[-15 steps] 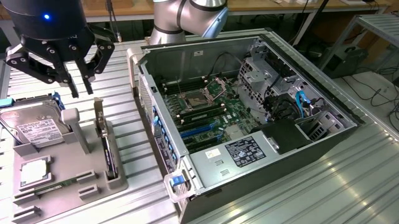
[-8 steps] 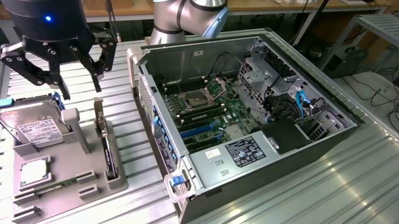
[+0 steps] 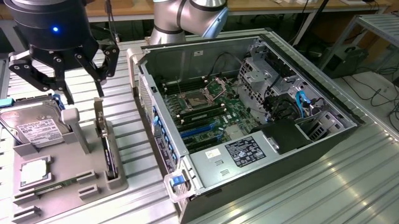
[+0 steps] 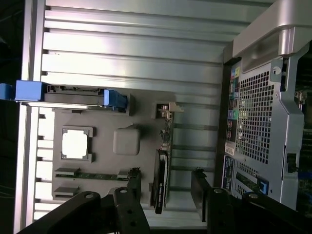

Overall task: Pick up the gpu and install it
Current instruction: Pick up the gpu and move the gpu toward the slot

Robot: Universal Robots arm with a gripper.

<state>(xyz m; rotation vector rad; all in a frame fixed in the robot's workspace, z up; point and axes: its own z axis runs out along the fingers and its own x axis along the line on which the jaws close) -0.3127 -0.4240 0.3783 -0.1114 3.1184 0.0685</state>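
The gpu (image 3: 107, 151) is a thin black card with a silver bracket at one end. It stands on edge in a slot of the grey parts holder (image 3: 74, 161). My gripper (image 3: 81, 91) hangs open just above that holder, holding nothing. In the wrist view the gpu (image 4: 160, 183) lies in line with the gap between the two black fingers (image 4: 134, 185), and my gripper (image 4: 166, 187) is still above it. The open computer case (image 3: 249, 121), with its motherboard exposed, lies to the exterior view's right of the holder.
The holder also carries a silver hard drive (image 3: 34, 123) with blue rails (image 4: 68, 92), a square processor (image 3: 34, 170) and a green memory stick (image 4: 92, 174). The case's rear panel (image 4: 263, 112) stands close beside the holder. Everything rests on a ribbed metal table (image 3: 324, 186).
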